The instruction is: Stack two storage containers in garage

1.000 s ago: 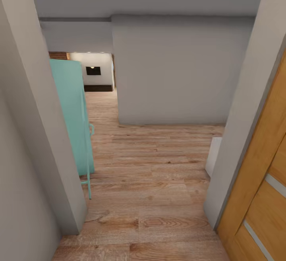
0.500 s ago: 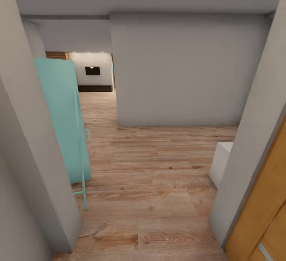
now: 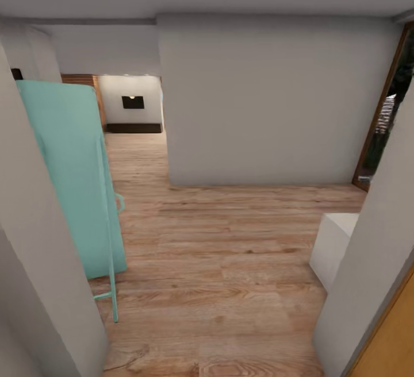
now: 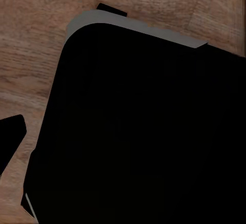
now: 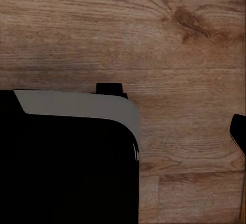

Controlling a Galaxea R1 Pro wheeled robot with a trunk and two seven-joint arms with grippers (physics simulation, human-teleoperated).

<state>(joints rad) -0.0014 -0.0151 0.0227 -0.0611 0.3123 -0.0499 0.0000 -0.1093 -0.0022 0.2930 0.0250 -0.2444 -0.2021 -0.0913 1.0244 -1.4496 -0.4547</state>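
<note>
Head view: open plank floor [image 3: 230, 262] ahead | teal panel [image 3: 75, 176] left, white block [image 3: 336, 247] right | jaws: cannot tell

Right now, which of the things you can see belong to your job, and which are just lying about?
Job:
none of its things in sight; the wood floor looks like a hallway.

Lying about:
teal panel
white block
grey wall
dark opening
</note>
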